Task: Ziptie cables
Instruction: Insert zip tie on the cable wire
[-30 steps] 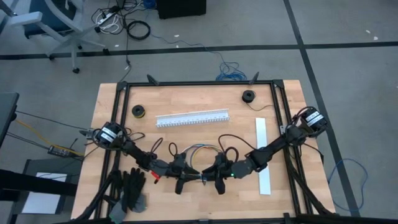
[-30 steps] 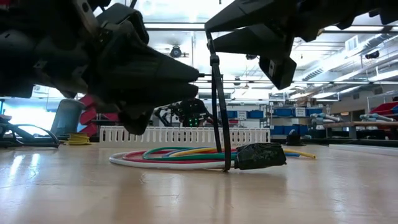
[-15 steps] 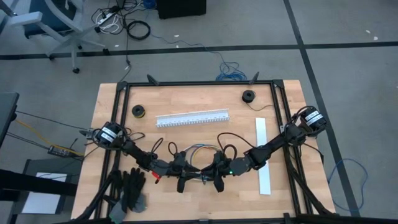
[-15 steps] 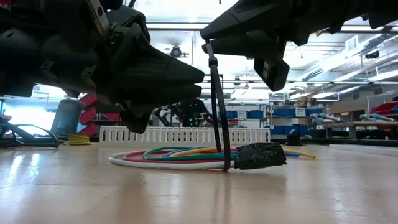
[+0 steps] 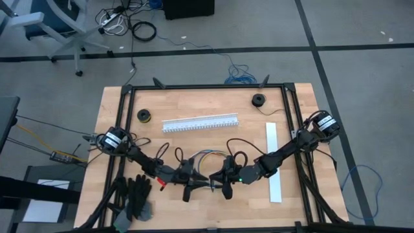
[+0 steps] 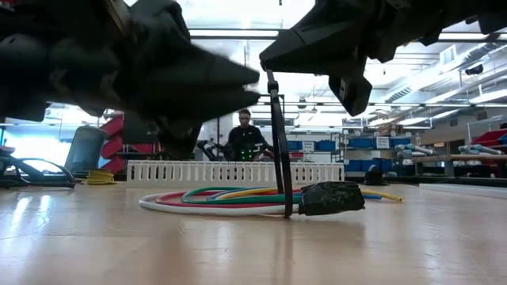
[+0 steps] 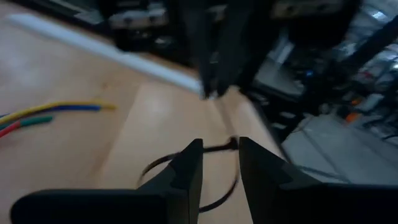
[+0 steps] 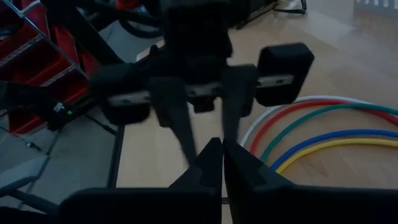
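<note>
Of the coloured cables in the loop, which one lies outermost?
In the right wrist view, the white cable runs on the outside of the curve; red, green, blue and yellow nest inside it in that order.

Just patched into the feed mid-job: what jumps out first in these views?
The two arms meet nose to nose at the table's near middle, the left gripper and right gripper almost touching above the coiled cables. From the low view, a thin black zip tie stands upright from the cables up to the right gripper, whose fingers are shut. Behind them lies the long white slotted channel.
</note>
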Motion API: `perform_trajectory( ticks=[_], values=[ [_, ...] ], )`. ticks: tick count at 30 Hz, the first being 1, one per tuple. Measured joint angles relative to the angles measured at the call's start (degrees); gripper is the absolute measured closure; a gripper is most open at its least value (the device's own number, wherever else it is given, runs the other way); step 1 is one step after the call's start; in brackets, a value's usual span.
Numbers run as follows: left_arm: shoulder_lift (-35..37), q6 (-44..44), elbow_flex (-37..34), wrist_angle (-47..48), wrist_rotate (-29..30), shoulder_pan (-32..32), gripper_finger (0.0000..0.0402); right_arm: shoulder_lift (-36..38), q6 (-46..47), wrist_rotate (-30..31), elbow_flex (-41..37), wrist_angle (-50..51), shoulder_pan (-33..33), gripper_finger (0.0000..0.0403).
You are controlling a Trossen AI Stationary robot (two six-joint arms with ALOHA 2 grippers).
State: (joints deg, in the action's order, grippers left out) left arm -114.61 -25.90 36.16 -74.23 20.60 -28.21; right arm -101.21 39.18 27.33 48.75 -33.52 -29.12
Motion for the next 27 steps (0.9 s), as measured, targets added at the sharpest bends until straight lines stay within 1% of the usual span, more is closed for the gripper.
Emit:
perform_trajectory(
  ticks=[4,14,21,23,26,27],
  values=[
    [0.0,0.0,0.2,-2.7,-1.5,0.1,0.0323,0.0,-0.2,0.0,0.0,-0.3,0.0,0.0403],
    [0.0,0.0,4.8,3.0,-1.1,2.1,0.0323,0.0,-1.8,-0.3,0.0,-2.4,0.0,0.0403],
    [0.0,0.3,4.9,5.3,-1.2,2.4,0.0325,0.0,-3.0,-0.4,0.0,-3.4,0.0,0.0403],
    [0.0,0.2,4.9,6.5,-1.2,2.4,0.0337,0.0,-3.8,-0.4,0.0,-4.3,0.0,0.0403],
    [0.0,0.3,4.9,7.0,-1.2,2.4,0.0384,0.0,-4.8,-0.4,0.0,-5.6,0.2,0.0403],
    [0.0,0.3,4.9,6.9,-1.2,2.4,0.0392,0.0,-4.8,-0.4,0.0,-5.7,0.3,0.0403]
  ],
)
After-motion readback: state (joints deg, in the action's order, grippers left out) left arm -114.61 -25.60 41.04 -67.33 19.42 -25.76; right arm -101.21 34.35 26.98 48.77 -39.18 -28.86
